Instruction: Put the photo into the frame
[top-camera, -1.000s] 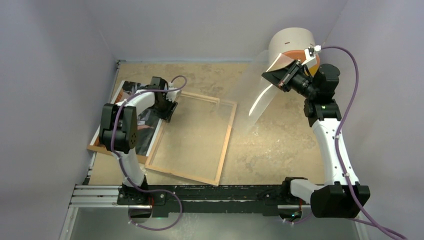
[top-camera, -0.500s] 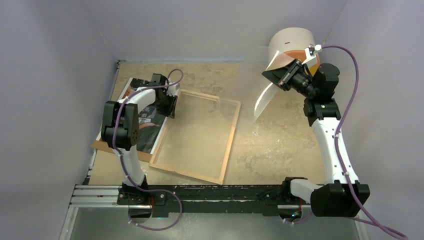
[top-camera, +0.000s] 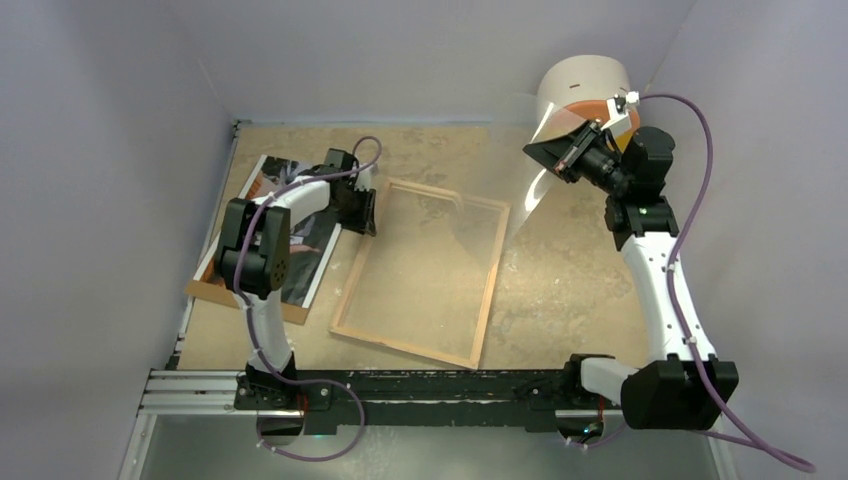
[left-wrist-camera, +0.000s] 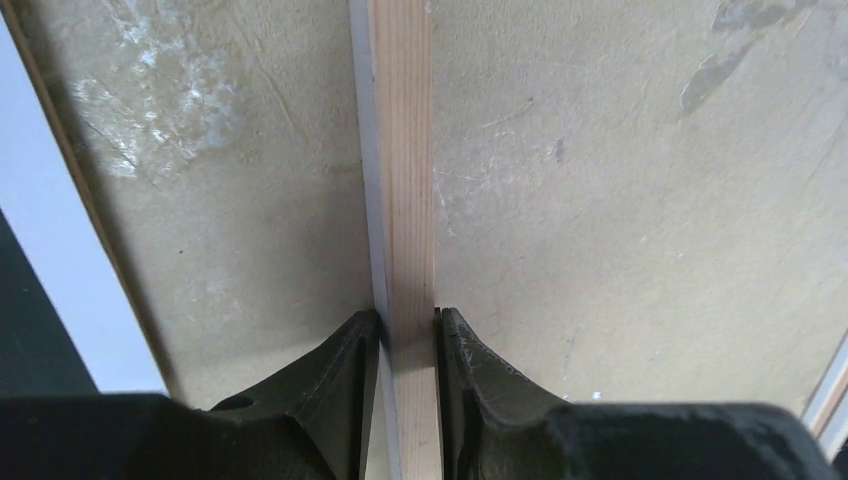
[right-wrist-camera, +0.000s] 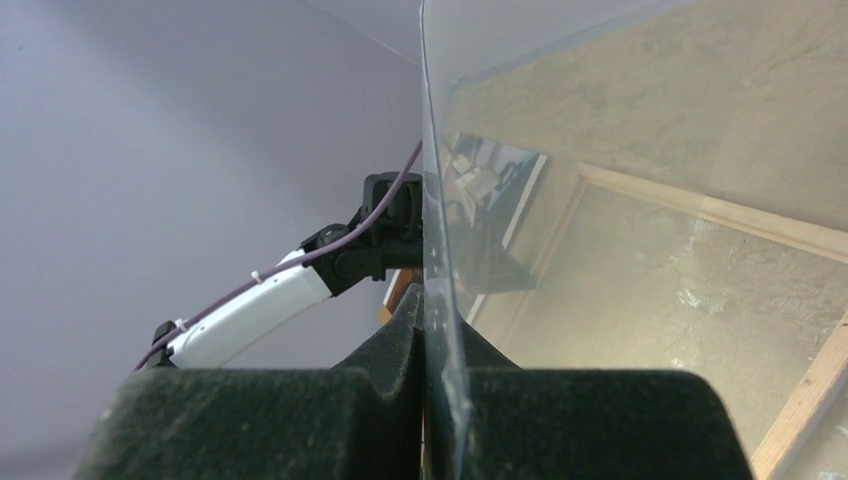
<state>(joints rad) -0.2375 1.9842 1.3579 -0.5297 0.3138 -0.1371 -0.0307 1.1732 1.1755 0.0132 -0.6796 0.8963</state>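
The frame (top-camera: 488, 292) lies rear face up on the table, its wood rails skewed. My left gripper (top-camera: 366, 212) is shut on its upper left rail (left-wrist-camera: 405, 180), with the fingers (left-wrist-camera: 407, 320) pressed against both sides of the wood. The photo (top-camera: 308, 258) lies to the left on a brown hardboard sheet (top-camera: 215, 292), partly hidden by my left arm. My right gripper (top-camera: 570, 150) is raised at the back right and shut on the edge of a clear pane (top-camera: 540, 180). That pane (right-wrist-camera: 432, 200) stands nearly edge-on between the pads (right-wrist-camera: 425, 300).
A pale cylinder (top-camera: 585, 85) stands at the back right behind my right wrist. Grey walls close in the table on the left, back and right. The arms' black base rail (top-camera: 420, 390) runs along the near edge.
My left gripper has closed on the frame's rail and pulled the frame to the right, away from the photo. The right arm has stayed up, and its pane has turned more edge-on.
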